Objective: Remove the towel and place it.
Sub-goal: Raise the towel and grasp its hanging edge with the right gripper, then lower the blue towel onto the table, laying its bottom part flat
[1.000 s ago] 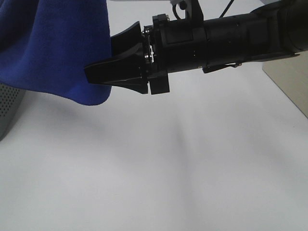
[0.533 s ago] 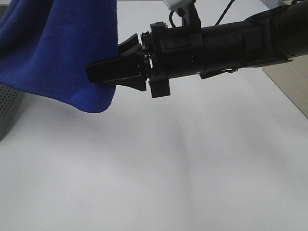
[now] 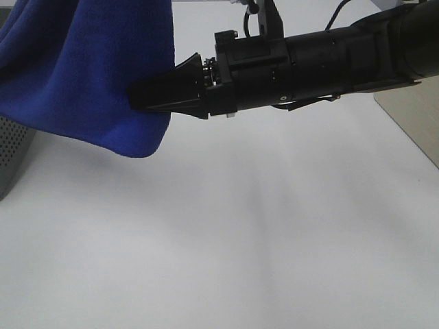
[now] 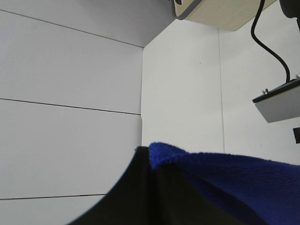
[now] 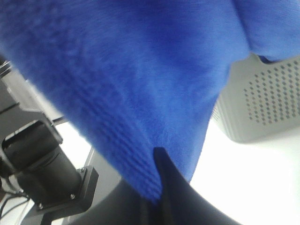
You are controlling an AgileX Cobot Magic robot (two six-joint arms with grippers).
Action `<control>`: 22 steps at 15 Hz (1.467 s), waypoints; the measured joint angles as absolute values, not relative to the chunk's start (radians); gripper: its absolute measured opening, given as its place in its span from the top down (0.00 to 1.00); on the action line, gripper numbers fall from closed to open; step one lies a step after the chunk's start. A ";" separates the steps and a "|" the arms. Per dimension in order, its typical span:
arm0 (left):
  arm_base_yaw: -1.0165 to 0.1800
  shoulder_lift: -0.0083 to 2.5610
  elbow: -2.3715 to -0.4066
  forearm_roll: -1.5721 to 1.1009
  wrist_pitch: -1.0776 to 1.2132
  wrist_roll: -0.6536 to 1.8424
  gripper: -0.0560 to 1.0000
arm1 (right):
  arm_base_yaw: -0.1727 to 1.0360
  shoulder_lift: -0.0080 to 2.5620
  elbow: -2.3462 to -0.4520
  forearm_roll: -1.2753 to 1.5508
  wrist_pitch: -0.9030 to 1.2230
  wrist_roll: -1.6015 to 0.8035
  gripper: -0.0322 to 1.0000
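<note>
The royal-blue towel (image 3: 82, 68) hangs in the air at the upper left of the high view, its lower edge drooping above the table. My right gripper (image 3: 140, 96) reaches across from the right and is shut on the towel's right edge. Seen from the right wrist, the towel (image 5: 131, 70) fills the picture with the gripper (image 5: 158, 161) pinched into its lower edge. In the left wrist view my left gripper (image 4: 150, 159) is shut on a corner of the towel (image 4: 225, 178). The left gripper does not show in the high view.
A grey perforated basket (image 3: 12, 154) stands at the left edge of the white table (image 3: 240, 240), below the towel; it also shows as the basket (image 5: 262, 98) behind the cloth. A wood-coloured board (image 3: 415, 116) sits at the right edge. The other arm's black body (image 5: 42, 168) is close by.
My right gripper's jaws went from wide open to shut on the towel's edge. The arm stayed at about the same height, and the towel's hanging edge shifted a little to the right.
</note>
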State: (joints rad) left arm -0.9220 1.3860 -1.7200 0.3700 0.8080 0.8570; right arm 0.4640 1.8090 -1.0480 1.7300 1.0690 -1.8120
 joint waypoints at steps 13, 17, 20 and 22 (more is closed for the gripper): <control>-0.877 1.513 -1.720 0.771 0.624 0.000 0.95 | 0.464 1.451 -1.281 0.450 0.653 -0.493 0.95; -0.772 1.541 -1.720 0.780 0.493 -0.162 0.95 | 0.464 1.451 -1.492 0.011 0.760 -0.204 0.95; -0.731 1.545 -1.720 0.783 0.357 -0.169 0.95 | 0.464 1.463 -1.617 -0.087 0.743 -0.192 0.95; -0.678 1.552 -1.720 0.795 0.260 -0.172 0.95 | 0.464 1.490 -1.664 -0.188 0.669 -0.192 0.95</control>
State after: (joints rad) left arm -0.6780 1.5520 -1.7200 0.7950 0.2600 -0.1720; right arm 0.4640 1.4900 -1.6640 -0.1880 0.6690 -0.1920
